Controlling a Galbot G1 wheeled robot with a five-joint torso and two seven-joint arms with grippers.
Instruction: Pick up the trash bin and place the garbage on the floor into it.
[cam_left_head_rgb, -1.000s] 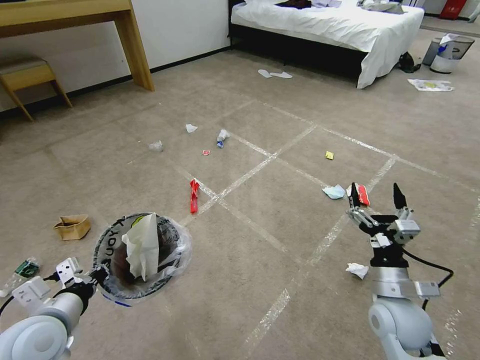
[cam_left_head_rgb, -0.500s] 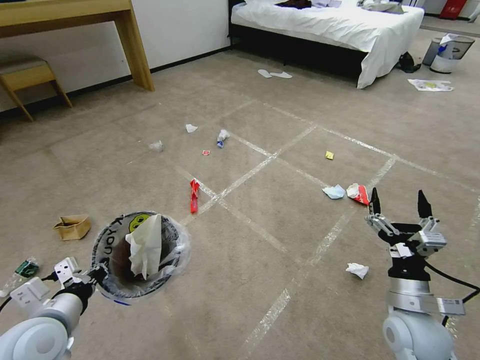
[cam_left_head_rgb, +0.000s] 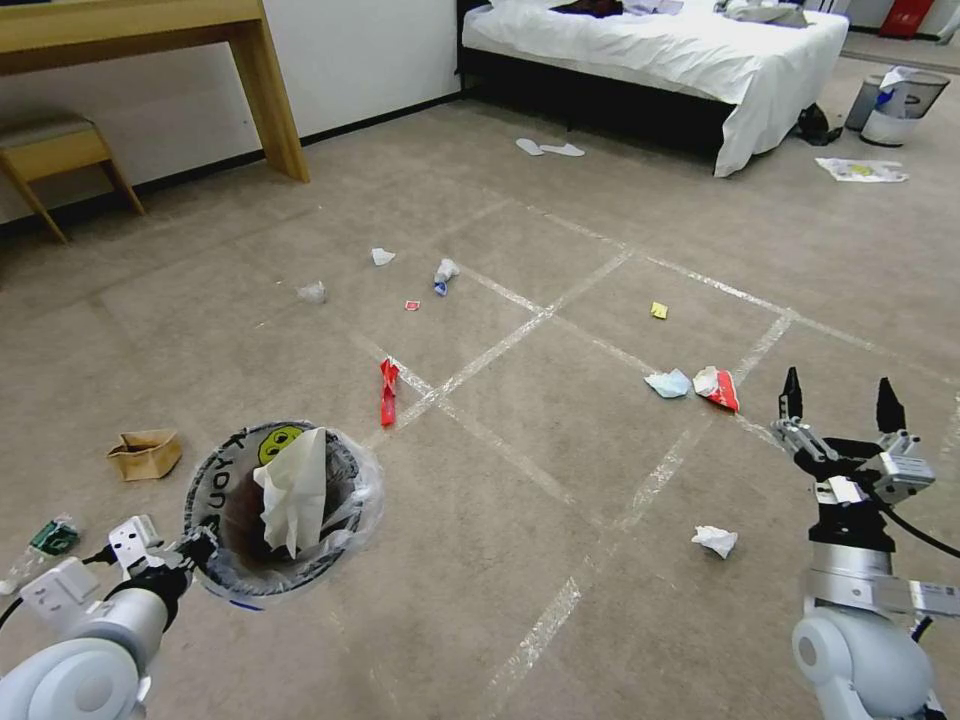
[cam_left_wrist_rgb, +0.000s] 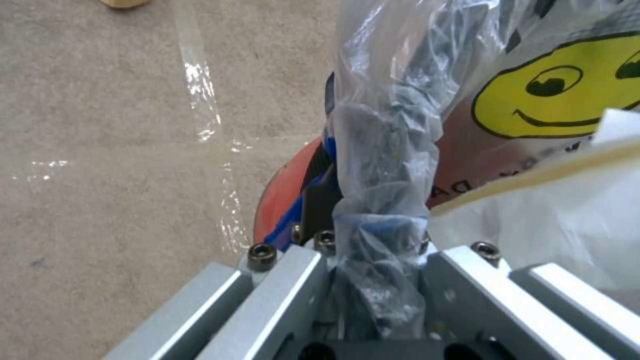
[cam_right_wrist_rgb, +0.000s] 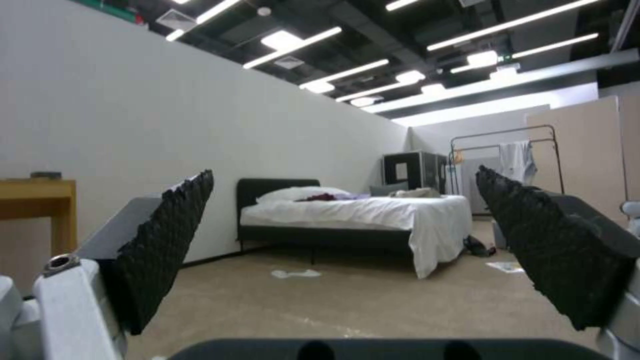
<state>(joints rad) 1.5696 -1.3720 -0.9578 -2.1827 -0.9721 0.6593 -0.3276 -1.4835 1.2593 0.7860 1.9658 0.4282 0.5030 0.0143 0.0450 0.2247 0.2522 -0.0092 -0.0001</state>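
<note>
Since the earlier frame the right hand (cam_left_head_rgb: 838, 404) has swung toward three o'clock — wide open, empty. Left hand (cam_left_wrist_rgb: 373, 260) clamps the trash bin (cam_left_head_rgb: 283, 510) rim at seven o'clock. Next pick is probably the crumpled tissue (cam_left_head_rgb: 714, 540) on the floor (cam_left_head_rgb: 520, 300) — best approached from above.

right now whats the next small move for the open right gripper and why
Probably lower the right gripper toward the small crumpled white tissue on the beige taped carpet floor. Its fingers are open, empty and raised, and that tissue looks like the nearest litter to it. The left gripper holds the red round trash bin with clear plastic liner by its rim, one tissue already inside.
</note>
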